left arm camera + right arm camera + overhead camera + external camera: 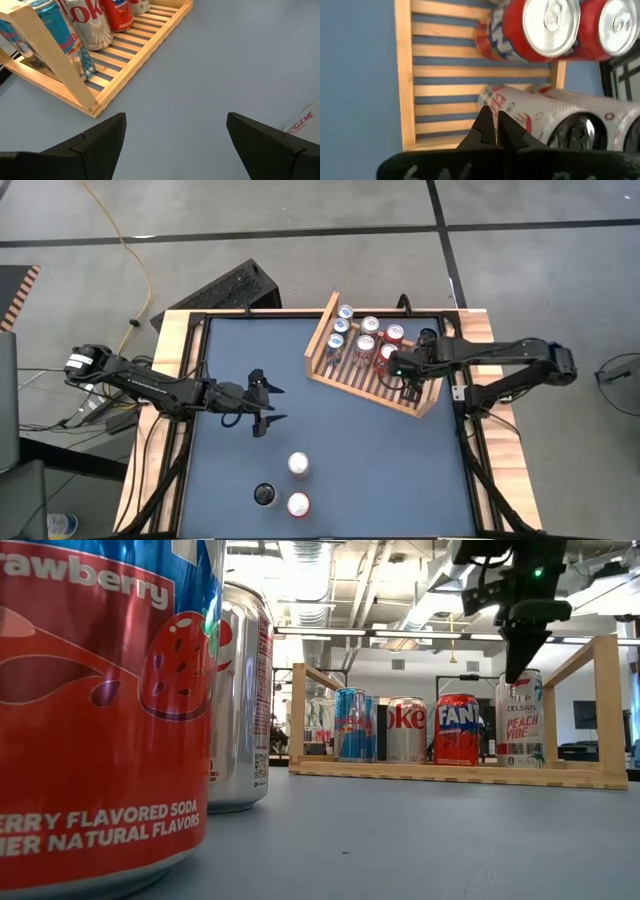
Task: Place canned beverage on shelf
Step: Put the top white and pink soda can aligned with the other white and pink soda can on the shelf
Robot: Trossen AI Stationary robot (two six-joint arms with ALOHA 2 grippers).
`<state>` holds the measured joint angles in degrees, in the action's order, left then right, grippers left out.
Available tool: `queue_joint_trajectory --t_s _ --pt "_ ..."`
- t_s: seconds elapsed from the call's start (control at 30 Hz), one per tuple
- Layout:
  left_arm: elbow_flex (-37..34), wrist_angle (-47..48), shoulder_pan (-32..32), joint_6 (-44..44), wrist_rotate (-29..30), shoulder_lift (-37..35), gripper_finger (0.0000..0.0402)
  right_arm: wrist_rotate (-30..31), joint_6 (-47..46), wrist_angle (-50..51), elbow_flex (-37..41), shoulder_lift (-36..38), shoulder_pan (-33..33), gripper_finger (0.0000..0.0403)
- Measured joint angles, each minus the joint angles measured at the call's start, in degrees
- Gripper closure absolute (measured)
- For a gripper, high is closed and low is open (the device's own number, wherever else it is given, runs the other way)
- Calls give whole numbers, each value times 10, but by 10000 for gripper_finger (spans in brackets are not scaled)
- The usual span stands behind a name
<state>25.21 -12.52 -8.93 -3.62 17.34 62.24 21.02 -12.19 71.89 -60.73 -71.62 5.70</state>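
Note:
The shelf [350, 375], a light wooden rack with a slatted base, stands at the table's far right and holds several upright cans [366, 336]. My right gripper [515, 670] is shut and points down over the shelf's right end, its tips at the top of a white can [521, 725]. In the right wrist view the shut fingers [493, 125] show against that white can [530, 112], beside red cans [540, 30]. My left gripper [270, 405] hangs open over the table's middle, left of the shelf [130, 55], with nothing between its fingers [175, 145]. My right gripper's shut fingertips [513, 662] come from above, pointing down, and stand at the top rim [520, 676] of the white can, which is upright on the shelf's slats. Whether they touch it I cannot tell.
Three loose cans stand near the table's front edge: a silver-topped one [299, 464], a dark one [265, 495] and a red one [298, 504]. In the low view the red strawberry can [100, 710] and a silver can [240, 690] fill the left. Bare blue tabletop lies between them and the shelf.

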Motion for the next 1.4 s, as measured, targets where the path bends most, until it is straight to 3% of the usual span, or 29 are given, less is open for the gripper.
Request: queue_joint_trajectory --t_s 0.83,1.13,1.4 --pt "0 2 0 0 0 0 68 21 2 7 0 -1 38 403" --pt "0 1 0 0 0 0 68 -7 9 -17 0 0 -15 403" --pt "0 0 0 0 0 0 68 -3 -5 -6 37 -8 -2 403"
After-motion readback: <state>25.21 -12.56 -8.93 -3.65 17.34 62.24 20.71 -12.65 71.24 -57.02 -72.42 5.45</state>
